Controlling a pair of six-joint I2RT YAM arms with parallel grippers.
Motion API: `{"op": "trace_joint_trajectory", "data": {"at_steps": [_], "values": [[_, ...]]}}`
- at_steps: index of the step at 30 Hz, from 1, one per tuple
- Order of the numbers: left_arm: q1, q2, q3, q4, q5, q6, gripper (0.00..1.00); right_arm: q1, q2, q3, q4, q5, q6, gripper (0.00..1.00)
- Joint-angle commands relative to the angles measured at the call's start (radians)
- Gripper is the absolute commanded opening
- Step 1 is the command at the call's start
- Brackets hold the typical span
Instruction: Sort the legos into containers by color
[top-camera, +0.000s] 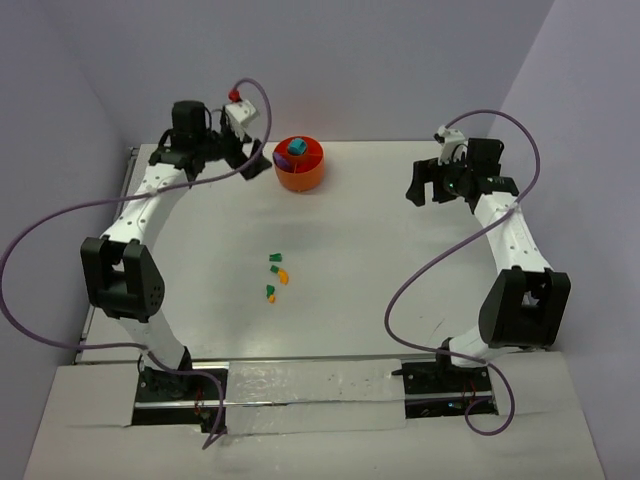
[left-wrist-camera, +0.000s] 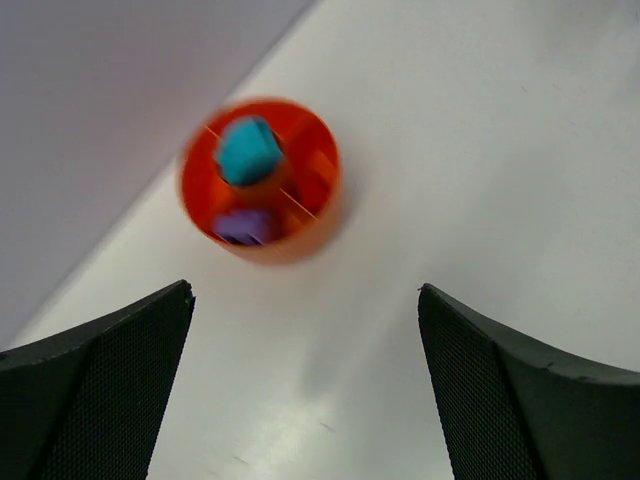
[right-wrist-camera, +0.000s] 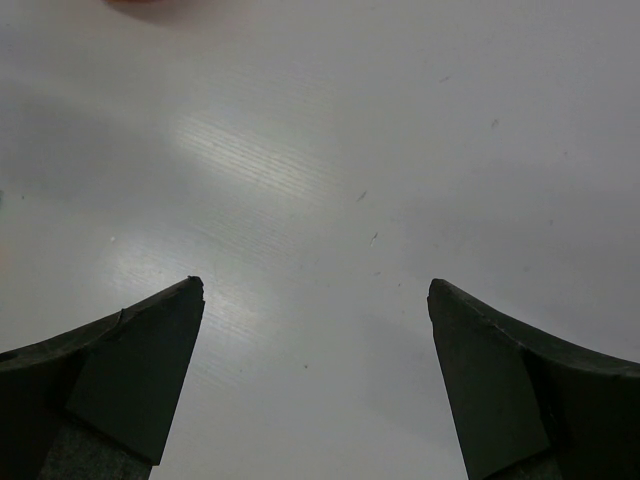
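The round orange tub (top-camera: 299, 166) stands at the back of the table, with a teal-blue lego (top-camera: 296, 148) in it. The left wrist view shows the tub (left-wrist-camera: 330, 195) holding the teal-blue lego (left-wrist-camera: 246, 151) and a purple lego (left-wrist-camera: 240, 226) in separate compartments. Several loose legos, green (top-camera: 274, 258) and orange-yellow (top-camera: 283, 276), lie mid-table. My left gripper (top-camera: 248, 157) is open and empty, just left of the tub; it also shows in the left wrist view (left-wrist-camera: 305, 295). My right gripper (top-camera: 430, 185) is open and empty over bare table at the right; it also shows in the right wrist view (right-wrist-camera: 315, 290).
Purple walls close in the table at the back and both sides. Purple cables loop from both arms, the right one (top-camera: 420, 275) hanging over the table's right half. The white table surface (top-camera: 360, 300) ends at a near edge by the arm bases.
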Motion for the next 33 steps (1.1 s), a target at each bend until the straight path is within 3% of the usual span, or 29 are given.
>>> {"op": "trace_joint_trajectory", "data": {"at_steps": [1, 5, 10, 18, 23, 28, 33], "values": [[-0.036, -0.066, -0.169, -0.17, -0.109, 0.032, 0.99, 0.025, -0.056, -0.055, 0.072, 0.025, -0.021, 1.0], [-0.033, -0.146, -0.286, -0.128, -0.057, 0.045, 0.99, 0.028, -0.068, -0.087, 0.097, 0.017, -0.012, 1.0], [-0.033, -0.149, -0.33, -0.191, -0.039, 0.214, 0.99, 0.029, -0.083, -0.122, 0.121, 0.018, -0.016, 1.0], [-0.033, -0.135, -0.358, -0.164, -0.013, 0.19, 0.99, 0.029, -0.093, -0.145, 0.128, 0.017, -0.03, 1.0], [-0.033, -0.115, -0.331, -0.151, -0.092, 0.13, 0.99, 0.029, -0.094, -0.145, 0.119, 0.011, -0.036, 1.0], [-0.061, -0.2, -0.429, -0.055, -0.237, 0.201, 0.99, 0.029, -0.096, -0.143, 0.115, 0.011, -0.043, 1.0], [-0.081, -0.165, -0.364, -0.246, -0.202, 0.372, 0.99, 0.029, -0.099, -0.142, 0.114, 0.009, -0.041, 1.0]]}}
